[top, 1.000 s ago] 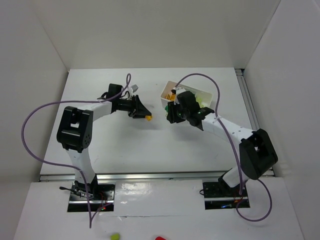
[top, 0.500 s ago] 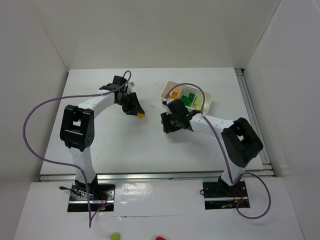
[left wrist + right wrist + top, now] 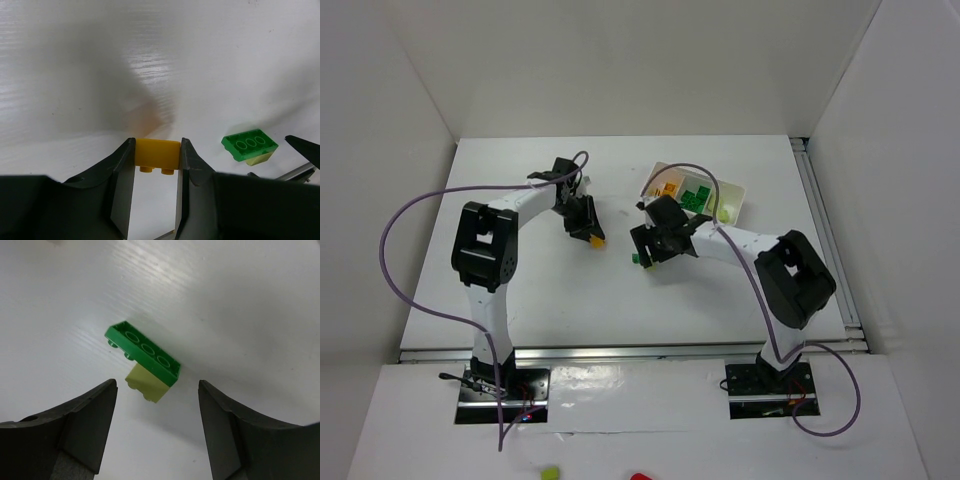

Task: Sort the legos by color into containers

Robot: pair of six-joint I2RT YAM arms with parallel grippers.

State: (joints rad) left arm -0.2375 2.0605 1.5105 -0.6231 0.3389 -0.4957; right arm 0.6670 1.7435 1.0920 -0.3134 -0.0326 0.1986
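Observation:
My left gripper [image 3: 157, 150] is shut on an orange-yellow brick [image 3: 158, 153], studs toward the camera, just above the table; the gripper and brick show in the top view [image 3: 592, 238]. My right gripper [image 3: 157, 400] is open and empty, its fingers either side of a green brick [image 3: 145, 352] stuck on a pale yellow-green brick [image 3: 146, 385] lying on the table. That pair shows in the top view [image 3: 639, 260] and the left wrist view [image 3: 249, 146]. The white tray [image 3: 735, 190] at the back right holds orange, green and pale yellow-green bricks in separate compartments.
White walls stand round the table on the left, back and right. A metal rail [image 3: 830, 240] runs along the right edge. Purple cables loop over both arms.
The right arm has brought the green and pale pair down and a little left and let it go on the table. The left gripper has drawn nearer and left with the orange-yellow brick.

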